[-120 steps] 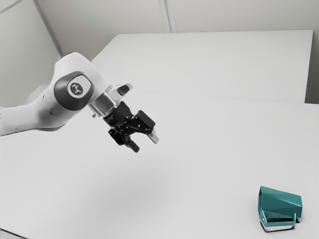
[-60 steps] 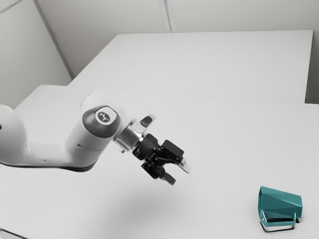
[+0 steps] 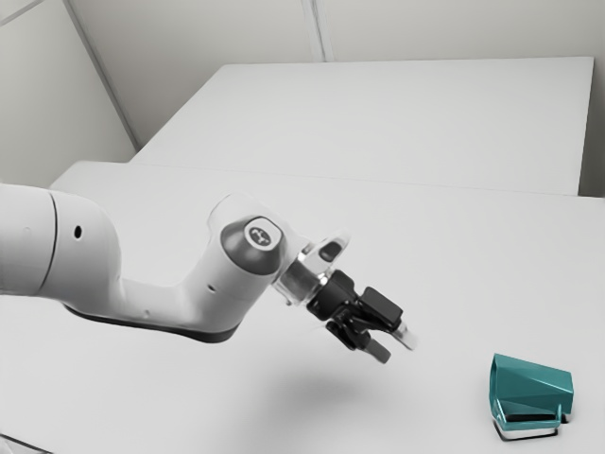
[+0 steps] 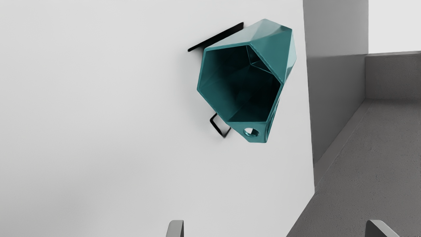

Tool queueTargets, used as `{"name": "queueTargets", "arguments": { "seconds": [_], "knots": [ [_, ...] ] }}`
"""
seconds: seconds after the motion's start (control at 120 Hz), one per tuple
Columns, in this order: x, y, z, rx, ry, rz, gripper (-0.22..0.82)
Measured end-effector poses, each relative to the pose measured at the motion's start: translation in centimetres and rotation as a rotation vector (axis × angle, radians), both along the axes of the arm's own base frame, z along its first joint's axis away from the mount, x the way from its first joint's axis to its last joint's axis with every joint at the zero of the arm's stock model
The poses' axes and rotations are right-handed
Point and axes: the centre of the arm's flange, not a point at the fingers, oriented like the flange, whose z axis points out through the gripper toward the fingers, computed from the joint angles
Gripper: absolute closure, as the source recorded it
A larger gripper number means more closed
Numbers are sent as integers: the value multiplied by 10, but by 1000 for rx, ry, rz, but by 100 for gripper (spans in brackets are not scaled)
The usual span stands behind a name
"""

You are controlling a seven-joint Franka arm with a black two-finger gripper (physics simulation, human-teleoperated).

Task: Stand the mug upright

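One teal mug (image 3: 531, 390), lying on its side, one arm (image 3: 203, 295), well apart

So my arm (image 3: 149, 307) comes in from the exterior view's left, dips, rises to a bend, then slopes down into the end effector (image 3: 392, 344). Fingers (image 4: 175, 229) are spread pretty wide, tips angled downward.

White table (image 3: 454, 255) (plus grey floor (image 4: 378, 171))
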Motion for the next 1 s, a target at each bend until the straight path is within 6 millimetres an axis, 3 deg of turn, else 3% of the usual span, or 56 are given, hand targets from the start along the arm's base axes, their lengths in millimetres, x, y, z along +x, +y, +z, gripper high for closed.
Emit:
{"name": "queueTargets", "arguments": {
  "seconds": [0.217,0.4,0.483,0.842,1.0],
  "knots": [
    [-7,-25,-10,-50,-7,21,0],
    [-18,-64,-16,-78,-9,7,0],
    [-22,-73,-25,-75,2,10,0],
    [6,-120,-53,-95,11,15,0],
    [12,-131,-59,-103,11,15,0]
  ]
}}
